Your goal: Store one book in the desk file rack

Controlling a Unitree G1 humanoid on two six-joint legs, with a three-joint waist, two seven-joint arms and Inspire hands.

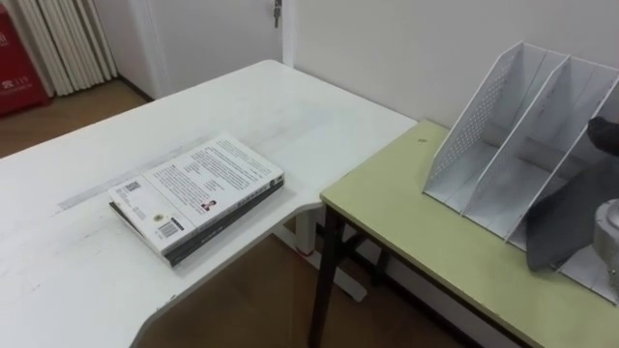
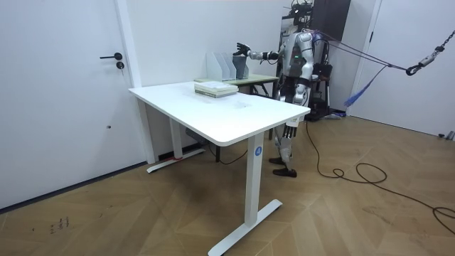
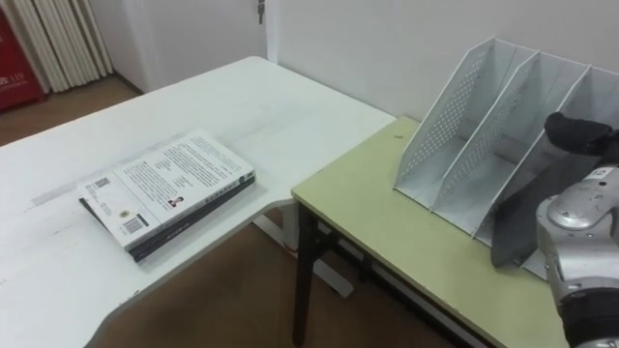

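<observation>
- Dark book [image 3: 527, 217] stands tilted in the white file rack [image 3: 450, 130], in the third slot from the robot's left, with its lower edge down inside the slot.
- Right hand [image 3: 580, 135] sits at the book's top edge. It is open and has let go of the book.
- The rack stands on the green desk [image 3: 387, 242], close to the wall.
- Two more books [image 1: 198, 193] lie stacked flat on the white table [image 1: 271, 106] beside the desk — pale cover on top, dark one beneath.
- The robot stands at the green desk, right arm stretched to the rack.
</observation>
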